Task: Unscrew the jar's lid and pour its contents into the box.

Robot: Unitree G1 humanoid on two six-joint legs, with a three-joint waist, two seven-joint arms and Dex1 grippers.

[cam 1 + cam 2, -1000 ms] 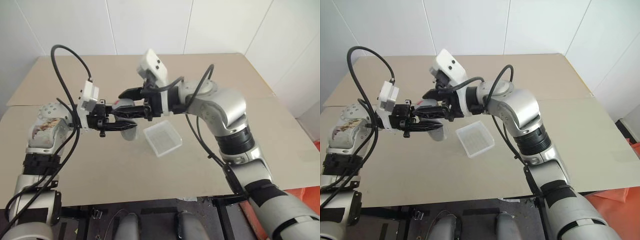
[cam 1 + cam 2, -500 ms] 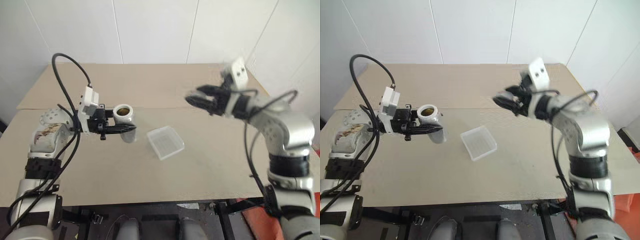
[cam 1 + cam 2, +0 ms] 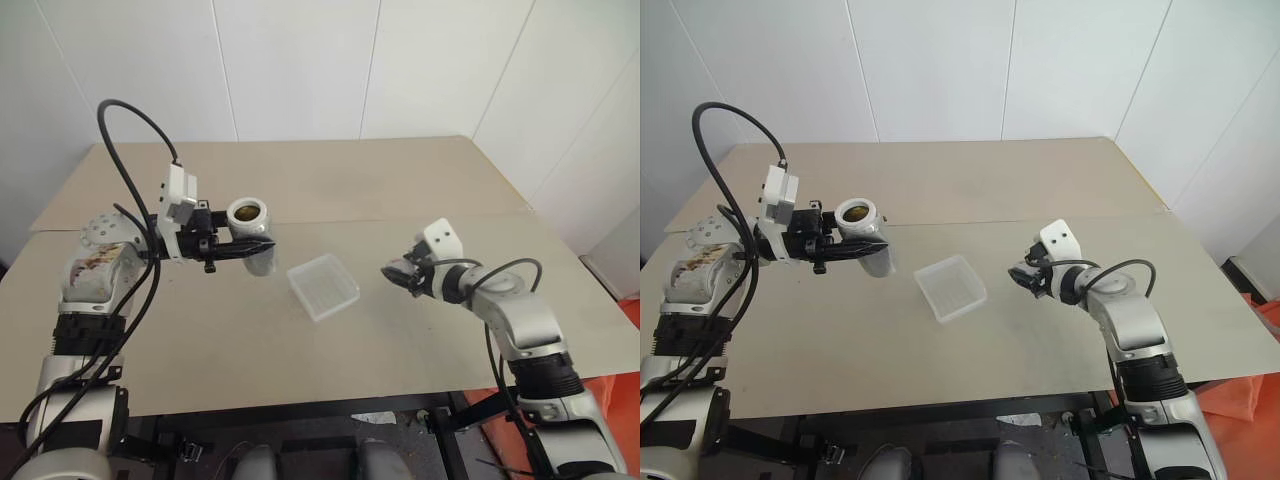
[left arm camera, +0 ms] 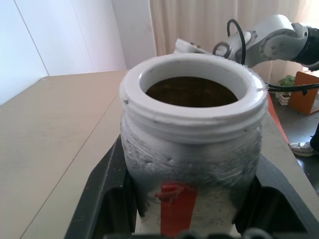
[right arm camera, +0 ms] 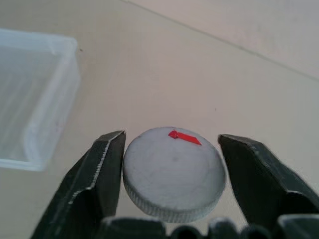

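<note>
Beige table (image 3: pixel 300 350), white walls behind. I see the box (image 3: pixel 323 286) mid-table, nothing visible in it. My left gripper (image 3: pixel 262 247) is clamped on the jar (image 3: pixel 249 222), upright, mouth uncapped, raised left of the box. Right gripper (image 5: pixel 172 172) is low to the table right of the box, jaws apart, lid (image 5: pixel 173 173) between them, gap on one side.
</note>
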